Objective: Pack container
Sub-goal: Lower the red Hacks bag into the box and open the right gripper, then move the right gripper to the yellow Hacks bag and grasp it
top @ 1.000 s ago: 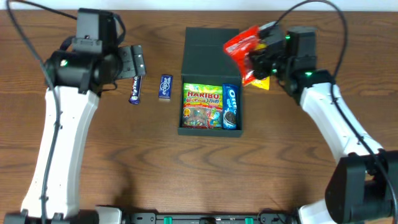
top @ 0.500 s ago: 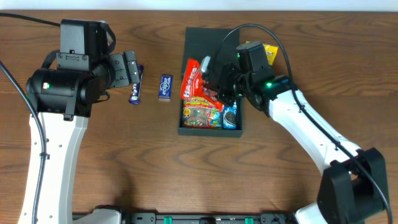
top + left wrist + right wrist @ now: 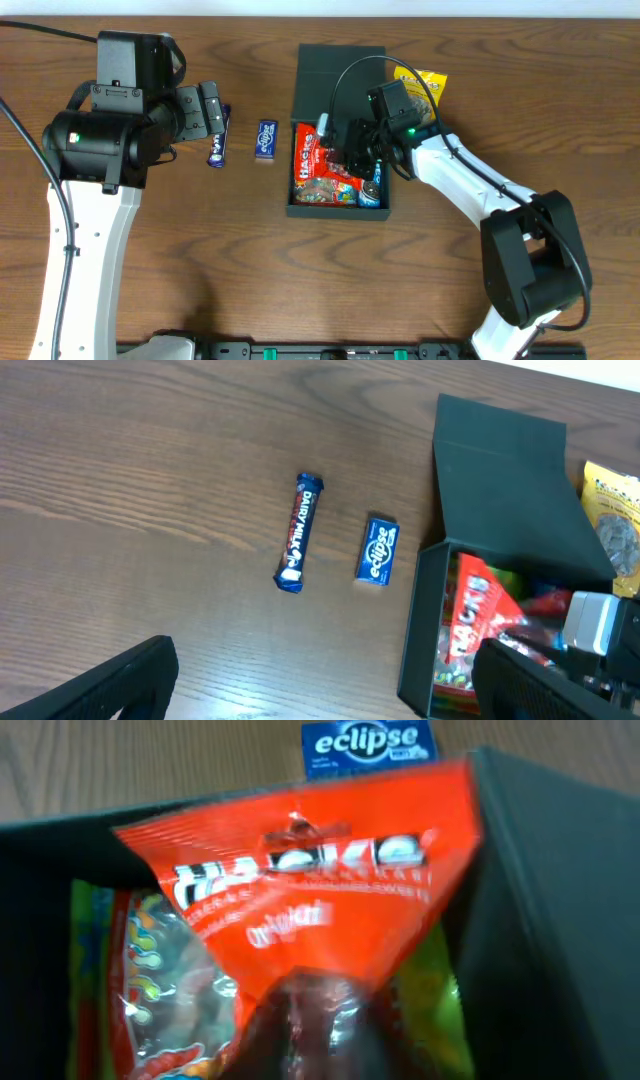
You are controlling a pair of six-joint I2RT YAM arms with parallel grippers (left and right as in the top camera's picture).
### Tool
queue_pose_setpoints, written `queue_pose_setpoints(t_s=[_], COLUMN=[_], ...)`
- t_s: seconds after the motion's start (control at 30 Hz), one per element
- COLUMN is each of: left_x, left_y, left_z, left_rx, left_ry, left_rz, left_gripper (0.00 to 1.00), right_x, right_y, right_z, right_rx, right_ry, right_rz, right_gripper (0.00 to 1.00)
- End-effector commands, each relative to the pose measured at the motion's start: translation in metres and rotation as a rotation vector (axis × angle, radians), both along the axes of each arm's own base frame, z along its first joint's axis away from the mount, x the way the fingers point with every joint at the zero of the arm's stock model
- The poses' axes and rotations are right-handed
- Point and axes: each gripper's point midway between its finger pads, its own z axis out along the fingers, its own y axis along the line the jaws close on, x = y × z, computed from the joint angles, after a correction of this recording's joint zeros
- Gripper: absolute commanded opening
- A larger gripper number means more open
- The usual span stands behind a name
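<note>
Overhead: brown wood-grain table (image 3: 200, 250), with a pale strip along the far edge. Container (image 3: 335, 75) at centre, lid laid open. Right gripper (image 3: 340, 150) clamped on red packet (image 3: 305, 150) inside it. Left gripper (image 3: 210, 112) fingers spread, near Dairy Milk bar (image 3: 217, 148). Eclipse box (image 3: 266, 139) alongside. Yellow packet (image 3: 420, 85) beside the lid.

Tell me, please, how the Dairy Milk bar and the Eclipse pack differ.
The Dairy Milk bar is long, slim and dark purple-blue; the Eclipse pack is short, boxy and brighter blue. The bar lies farther from the container than the pack. Both lie flat outside it.
</note>
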Motion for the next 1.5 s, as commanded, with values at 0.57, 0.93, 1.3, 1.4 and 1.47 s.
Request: queue_pose_setpoints(t_s=[0.57, 0.93, 1.3, 1.4, 1.47], left_x=[-0.001, -0.001, -0.001, -0.002, -0.003], left_y=[0.003, 0.003, 0.003, 0.002, 0.002], left_z=[0.01, 0.01, 0.01, 0.009, 0.009], left_rx=[0.016, 0.016, 0.015, 0.011, 0.011], left_ry=[-0.027, -0.027, -0.026, -0.021, -0.017], left_rz=[-0.008, -0.008, -0.008, -0.012, -0.012], left_gripper=[0.95, 0.95, 0.95, 0.95, 0.95], right_x=[-0.003, 0.004, 0.029, 0.026, 0.021], right_y=[0.012, -0.007, 0.002, 0.003, 0.006], right_z=[0.048, -0.022, -0.038, -0.037, -0.029], right_rx=[0.194, 0.011, 0.051, 0.057, 0.091], right_ry=[0.222, 0.271, 0.2, 0.226, 0.27], right_rz=[-0.286, -0.384, -0.387, -0.4, -0.408], right_gripper=[0.01, 0.01, 0.01, 0.01, 0.01])
